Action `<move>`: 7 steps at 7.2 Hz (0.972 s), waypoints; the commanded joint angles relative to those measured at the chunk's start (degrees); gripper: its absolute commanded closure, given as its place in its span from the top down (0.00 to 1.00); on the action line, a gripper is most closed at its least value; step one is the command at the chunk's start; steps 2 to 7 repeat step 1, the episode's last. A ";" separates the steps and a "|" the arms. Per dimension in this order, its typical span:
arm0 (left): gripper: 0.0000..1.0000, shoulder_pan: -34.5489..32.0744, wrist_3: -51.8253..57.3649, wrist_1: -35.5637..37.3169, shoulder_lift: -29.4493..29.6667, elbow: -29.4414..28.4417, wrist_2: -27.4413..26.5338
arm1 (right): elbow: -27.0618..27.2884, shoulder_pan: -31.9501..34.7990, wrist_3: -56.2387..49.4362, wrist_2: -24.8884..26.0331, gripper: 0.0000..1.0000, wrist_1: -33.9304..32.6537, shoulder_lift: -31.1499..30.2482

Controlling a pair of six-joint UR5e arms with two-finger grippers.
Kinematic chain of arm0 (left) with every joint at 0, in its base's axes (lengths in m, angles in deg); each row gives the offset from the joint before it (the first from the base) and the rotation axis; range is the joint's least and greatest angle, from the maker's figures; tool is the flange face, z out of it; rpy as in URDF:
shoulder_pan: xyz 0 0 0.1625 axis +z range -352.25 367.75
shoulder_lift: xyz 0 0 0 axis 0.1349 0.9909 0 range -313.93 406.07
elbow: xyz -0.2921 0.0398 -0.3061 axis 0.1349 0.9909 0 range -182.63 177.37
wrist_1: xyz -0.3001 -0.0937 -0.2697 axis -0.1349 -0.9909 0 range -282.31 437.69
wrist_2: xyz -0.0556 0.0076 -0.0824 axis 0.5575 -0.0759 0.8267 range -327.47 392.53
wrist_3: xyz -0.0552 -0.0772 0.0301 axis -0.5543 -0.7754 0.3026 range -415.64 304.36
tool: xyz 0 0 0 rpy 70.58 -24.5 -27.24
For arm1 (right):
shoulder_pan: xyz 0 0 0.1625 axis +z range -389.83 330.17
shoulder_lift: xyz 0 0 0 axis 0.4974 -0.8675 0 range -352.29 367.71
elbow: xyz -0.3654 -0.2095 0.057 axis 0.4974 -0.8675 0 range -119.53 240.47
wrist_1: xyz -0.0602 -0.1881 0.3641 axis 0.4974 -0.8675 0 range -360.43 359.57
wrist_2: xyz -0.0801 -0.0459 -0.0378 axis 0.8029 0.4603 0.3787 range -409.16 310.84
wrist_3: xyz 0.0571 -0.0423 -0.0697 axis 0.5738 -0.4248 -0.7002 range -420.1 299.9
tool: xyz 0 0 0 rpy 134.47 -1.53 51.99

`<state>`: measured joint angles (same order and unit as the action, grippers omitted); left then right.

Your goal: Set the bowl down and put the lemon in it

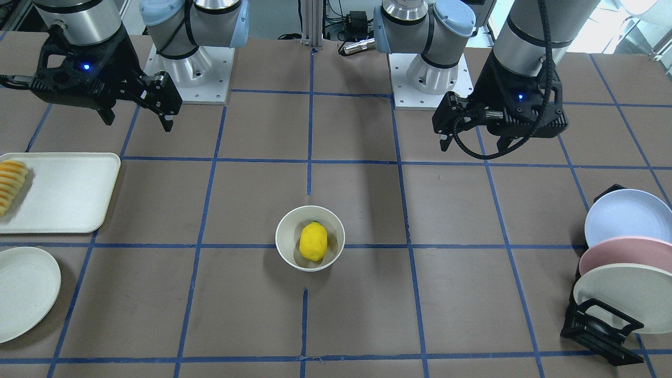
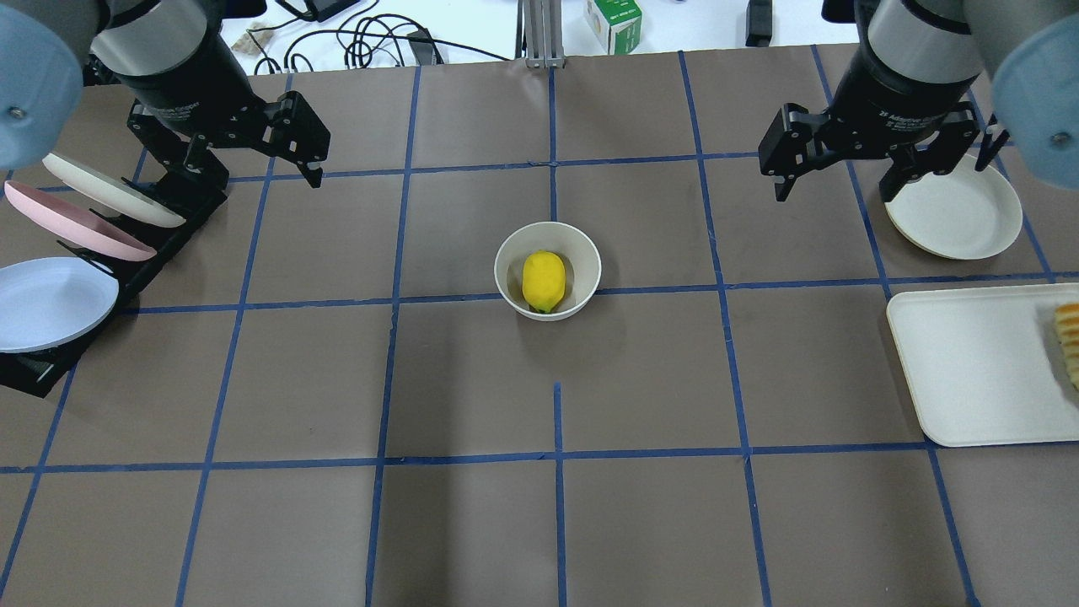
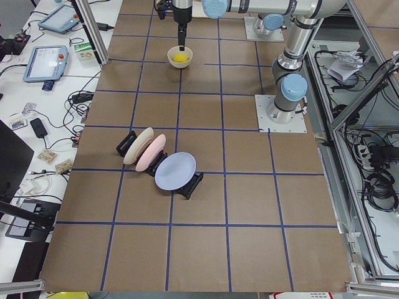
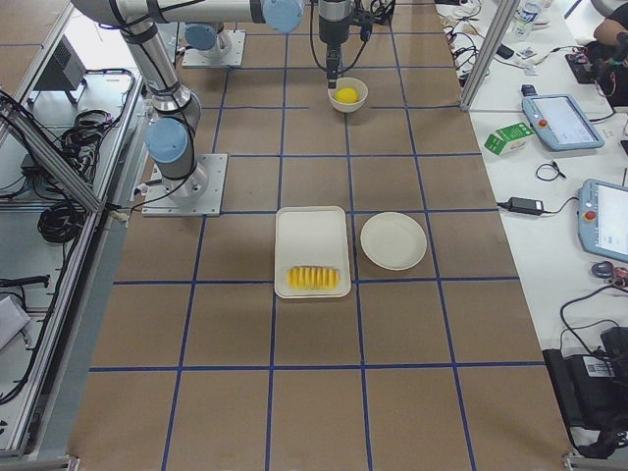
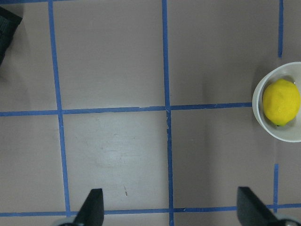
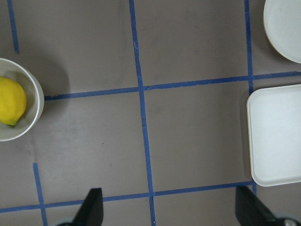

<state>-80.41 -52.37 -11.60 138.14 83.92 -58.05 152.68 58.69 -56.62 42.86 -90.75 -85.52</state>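
The cream-white bowl point(image 1: 284, 231) stands upright near the table's middle, with the yellow lemon point(image 1: 313, 241) lying inside it. Both also show in the overhead view, bowl point(image 2: 507, 271) and lemon point(image 2: 544, 280). My left gripper point(image 2: 249, 169) is open and empty, raised well to the bowl's left and apart from it. My right gripper point(image 2: 834, 187) is open and empty, raised well to the bowl's right. The left wrist view has the bowl point(image 5: 283, 135) and lemon point(image 5: 281, 102) at its right edge. The right wrist view has the bowl point(image 6: 34, 117) and lemon point(image 6: 11, 101) at its left edge.
A white rectangular tray point(image 2: 978, 371) with pale orange sliced food point(image 2: 1069, 337) lies on my right. A flat cream plate point(image 2: 957, 211) lies beyond it. A black rack point(image 2: 181, 211) with three standing plates stands on my left.
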 commanded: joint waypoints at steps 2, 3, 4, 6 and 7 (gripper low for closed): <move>1.00 -0.07 -0.02 -0.18 0.30 0.12 0.31 | -0.27 -0.01 -0.06 -0.09 1.00 3.64 -0.02; 1.00 -0.07 -0.02 -0.18 0.30 0.12 0.31 | -0.27 -0.01 -0.06 -0.09 1.00 3.64 -0.02; 1.00 -0.07 -0.02 -0.18 0.30 0.12 0.31 | -0.27 -0.01 -0.06 -0.09 1.00 3.64 -0.02; 1.00 -0.07 -0.02 -0.18 0.30 0.12 0.31 | -0.27 -0.01 -0.06 -0.09 1.00 3.64 -0.02; 1.00 -0.07 -0.02 -0.18 0.30 0.12 0.31 | -0.27 -0.01 -0.06 -0.09 1.00 3.64 -0.02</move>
